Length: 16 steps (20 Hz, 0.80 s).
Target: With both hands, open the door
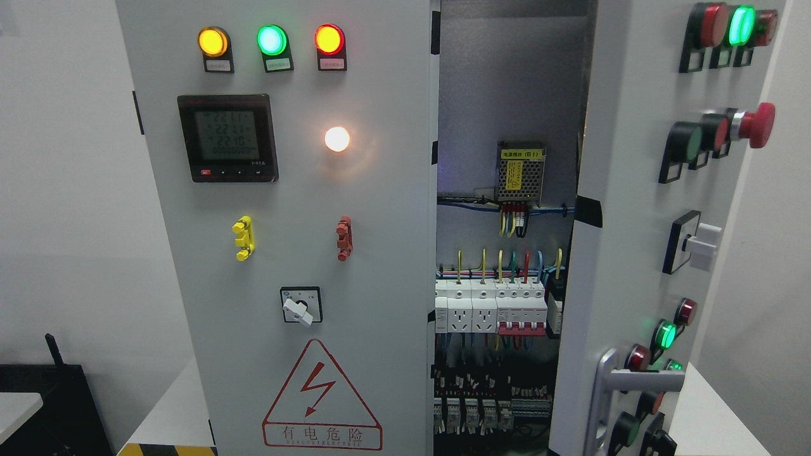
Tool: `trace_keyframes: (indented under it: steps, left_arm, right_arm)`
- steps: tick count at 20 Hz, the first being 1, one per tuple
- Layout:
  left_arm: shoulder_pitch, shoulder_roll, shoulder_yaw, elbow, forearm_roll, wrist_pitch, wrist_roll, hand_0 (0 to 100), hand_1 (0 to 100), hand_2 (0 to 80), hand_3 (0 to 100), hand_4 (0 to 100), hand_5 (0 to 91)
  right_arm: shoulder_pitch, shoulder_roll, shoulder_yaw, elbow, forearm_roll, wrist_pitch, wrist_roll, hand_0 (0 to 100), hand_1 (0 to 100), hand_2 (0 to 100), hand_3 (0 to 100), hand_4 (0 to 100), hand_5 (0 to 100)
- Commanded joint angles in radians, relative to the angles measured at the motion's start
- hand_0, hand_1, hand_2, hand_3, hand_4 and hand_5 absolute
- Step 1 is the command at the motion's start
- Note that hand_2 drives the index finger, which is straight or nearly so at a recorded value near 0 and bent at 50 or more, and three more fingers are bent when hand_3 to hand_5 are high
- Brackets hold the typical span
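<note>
1. White walls on both sides; pale floor or platform [177,405] below; dark object with an upright antenna-like stub [44,392] at lower left; yellow-black hazard strip [166,449] at the bottom edge.
2. Grey electrical cabinet [507,69] filling the middle of the view. Right door [624,253] swung open toward the camera, seen edge-on at an angle; left door [291,190] closed and flat to the view.
3. Silver lever handle [624,383] low on the right door, projecting to the right.
4. Right door front: red and green indicator lamps [735,25] at top, push buttons and a red mushroom-head button [757,123] below, white rotary knob [697,244], lit green lamp [665,334] near the handle. Label plates under the lamps too oblique to read.
5. Left door front: yellow, green and red lamps [271,39] in a row, labels beneath too small to read; digital meter [227,138] with digits not legible; lit white lamp [337,139]; yellow clip [243,238]; red clip [344,238]; white selector switch [300,305].
6. Warning triangle [322,396] with red lightning bolt, marked "有电危险"; smaller line beneath unreadable.
7. Interior exposed between the doors: power supply unit [519,171] with yellow label, text not legible; coloured wiring; row of white breakers and sockets [491,307]; relay row [472,411] lower down.
8. Robot hands: neither in view; state of fingers not determinable.
</note>
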Motion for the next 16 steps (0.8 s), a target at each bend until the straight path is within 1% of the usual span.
trace_keyframes:
  steps: [1,16]
  left_arm:
    - [0.0,0.0,0.0,0.0,0.001,0.0,0.002,0,0,0.0,0,0,0.0]
    - [0.0,0.0,0.0,-0.001,0.001,0.0,0.002,0,0,0.0,0,0,0.0]
  right_arm:
    - [0.0,0.0,0.0,0.0,0.025,0.0,0.0,38,0,0,0,0,0]
    - [0.0,0.0,0.0,0.0,0.025,0.0,0.0,38,0,0,0,0,0]
